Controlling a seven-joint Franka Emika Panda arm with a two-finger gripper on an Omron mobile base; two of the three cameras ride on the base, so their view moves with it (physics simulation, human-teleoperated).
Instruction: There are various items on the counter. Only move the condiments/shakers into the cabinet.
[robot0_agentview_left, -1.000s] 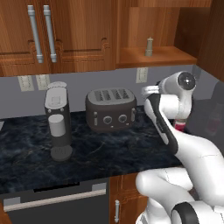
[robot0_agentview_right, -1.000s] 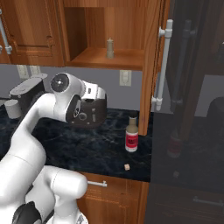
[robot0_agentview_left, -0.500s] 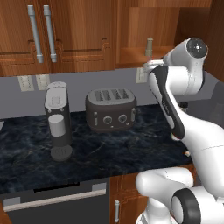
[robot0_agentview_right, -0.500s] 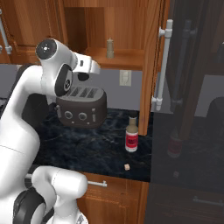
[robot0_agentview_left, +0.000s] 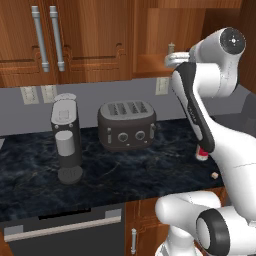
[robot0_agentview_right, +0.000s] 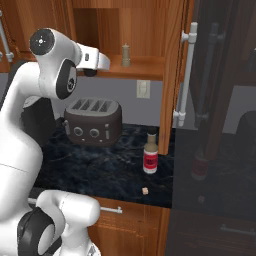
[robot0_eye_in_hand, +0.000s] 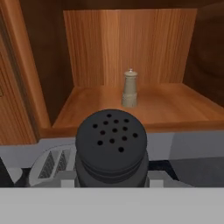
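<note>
My gripper (robot0_agentview_right: 93, 66) is shut on the small black shaker (robot0_eye_in_hand: 111, 146), held upright in the air just in front of the cabinet's open niche (robot0_eye_in_hand: 175, 109), above the toaster. A small tan wooden shaker (robot0_eye_in_hand: 130, 89) stands upright on the niche shelf, also seen from the right base (robot0_agentview_right: 126, 55) and from the left base (robot0_agentview_left: 171, 48). The clear bottle with red label and dark cap (robot0_agentview_right: 150, 156) stands on the black counter (robot0_agentview_right: 100, 172) near its right end; my arm hides most of it in the left base view.
A dark four-slot toaster (robot0_agentview_left: 126, 125) sits mid-counter below my hand. The grey-black coffee machine (robot0_agentview_left: 66, 137) stands to the left. A tiny tan bit (robot0_agentview_right: 145, 190) lies near the counter's front edge. A dark tall door with silver handle (robot0_agentview_right: 186, 75) flanks the niche.
The arm has swung up from counter height to the level of the niche shelf, carrying the black shaker with it. Nothing else has moved.
</note>
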